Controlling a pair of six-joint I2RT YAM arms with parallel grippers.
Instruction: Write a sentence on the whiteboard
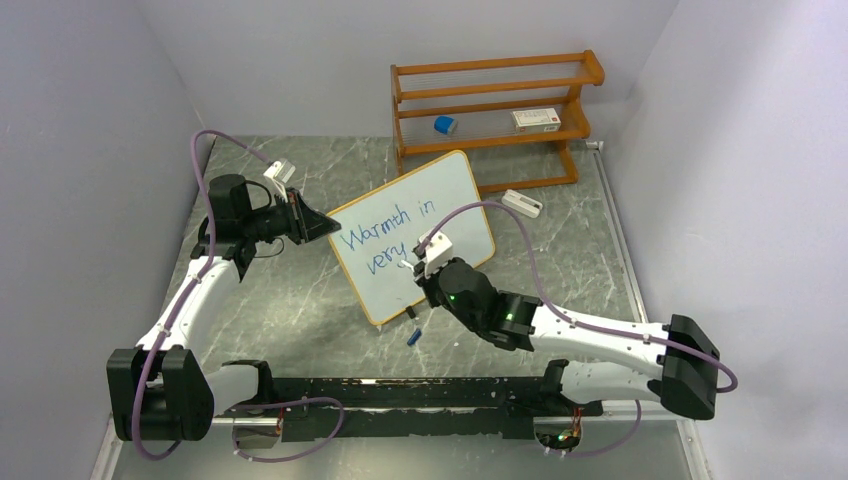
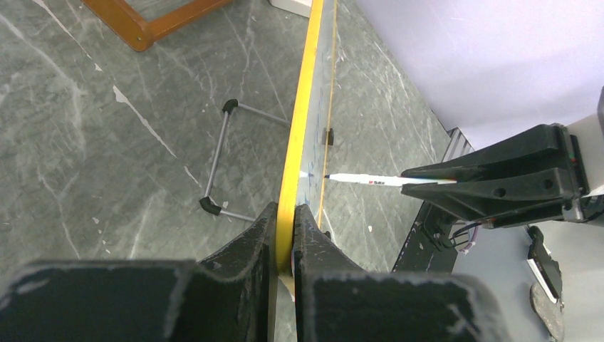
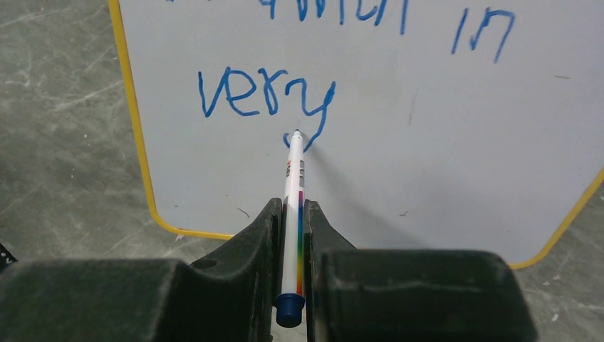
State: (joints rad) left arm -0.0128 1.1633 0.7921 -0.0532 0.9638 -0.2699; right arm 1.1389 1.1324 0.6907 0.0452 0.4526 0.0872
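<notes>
The whiteboard [image 1: 440, 205] stands tilted mid-table, white with an orange-yellow frame. On it is blue handwriting [image 1: 385, 235] reading "Warmth in" and, below, "very" [image 3: 263, 92]. My left gripper [image 1: 318, 224] is shut on the board's left frame edge [image 2: 295, 164], seen edge-on in the left wrist view. My right gripper [image 3: 293, 206] is shut on a white marker [image 3: 293, 214] with a rainbow stripe and blue end. Its tip is just off the board at the tail of the "y". The marker [image 2: 370, 181] also shows in the left wrist view.
An orange wooden shelf rack [image 1: 495, 110] stands at the back, holding a blue object [image 1: 444, 124] and a white box [image 1: 536, 119]. A white eraser [image 1: 522, 203] lies right of the board. A blue cap [image 1: 412, 336] lies by the board's near corner. The board's wire stand [image 2: 226, 157] rests behind it.
</notes>
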